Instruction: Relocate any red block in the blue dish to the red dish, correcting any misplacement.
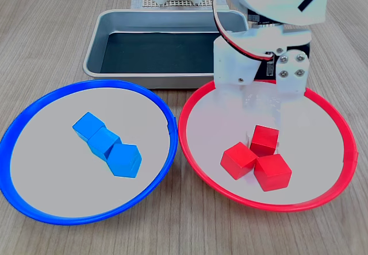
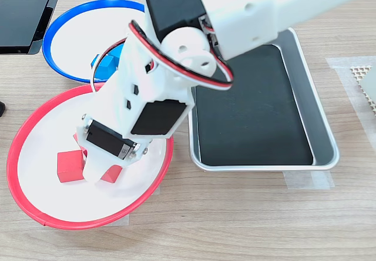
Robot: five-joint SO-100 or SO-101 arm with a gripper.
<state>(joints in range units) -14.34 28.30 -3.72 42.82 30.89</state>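
In the first exterior view the blue dish point(image 1: 103, 83) holds three blue cubes point(image 1: 104, 142) in a row and no red block. The red dish point(image 1: 181, 130) holds three red blocks: one at the back point(image 1: 264, 139), one at the left point(image 1: 238, 159), one at the front point(image 1: 273, 172), all touching. My gripper point(image 1: 265, 114) is down at the back block, with that block between its fingers. In the second exterior view the gripper point(image 2: 94, 173) covers most of the red blocks point(image 2: 69, 166) in the red dish point(image 2: 17, 137). The arm hides part of the blue dish point(image 2: 59, 23).
A rectangular metal tray point(image 1: 95, 42) with a dark base stands behind both dishes, seen in the second exterior view as the tray point(image 2: 320, 108) to the right of the red dish. A white mesh mat point(image 1: 172, 3) lies at the arm's base. Wooden tabletop surrounds everything.
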